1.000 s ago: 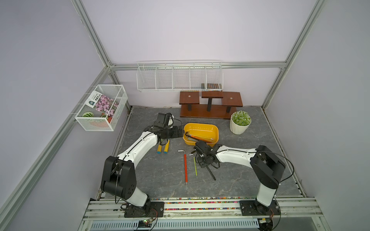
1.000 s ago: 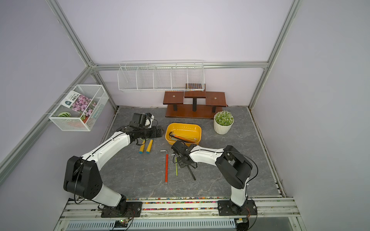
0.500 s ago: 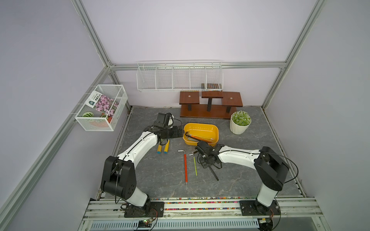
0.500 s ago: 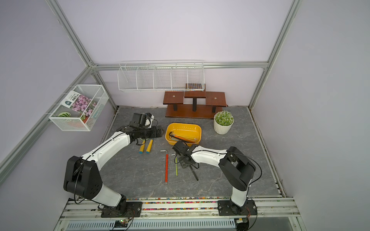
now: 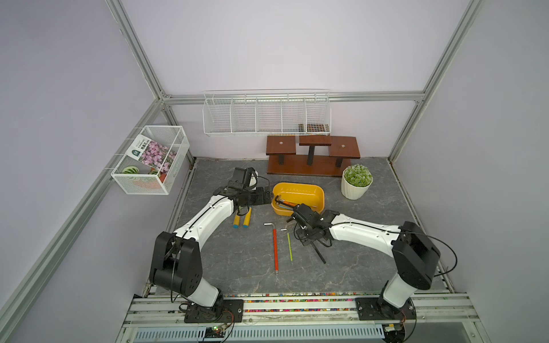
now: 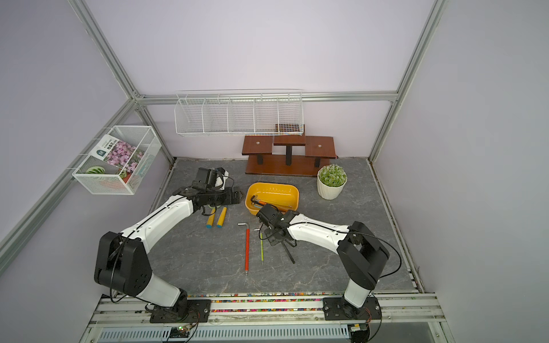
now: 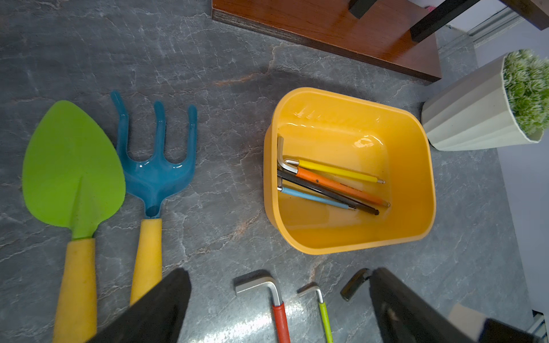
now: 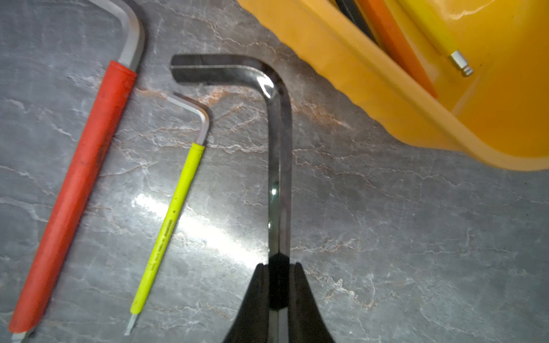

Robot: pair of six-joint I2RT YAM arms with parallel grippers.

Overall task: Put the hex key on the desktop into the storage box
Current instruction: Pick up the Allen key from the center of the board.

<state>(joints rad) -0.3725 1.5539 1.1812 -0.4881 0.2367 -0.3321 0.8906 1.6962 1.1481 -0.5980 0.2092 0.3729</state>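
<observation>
My right gripper (image 8: 278,267) is shut on the long arm of a dark steel hex key (image 8: 279,166), just in front of the yellow storage box (image 8: 356,89). In both top views the key's tail (image 5: 319,254) (image 6: 288,254) slants down behind that gripper (image 5: 306,236). A red-sleeved hex key (image 5: 275,246) and a thin green one (image 5: 289,245) lie side by side on the desktop (image 5: 237,261). The storage box (image 5: 319,191) holds several coloured hex keys (image 7: 332,184). My left gripper (image 7: 279,273) stands open and empty beside the box's left end (image 5: 264,197).
A green trowel (image 7: 74,166) and a blue rake (image 7: 157,166) with yellow handles lie under my left arm. A white plant pot (image 5: 356,182) stands right of the box, a wooden stand (image 5: 312,157) behind it. Wire baskets (image 5: 266,114) (image 5: 151,159) hang on the walls.
My right arm's elbow has swung a little to the right, and the held key's tail has shifted slightly the same way. The left arm has not moved.
</observation>
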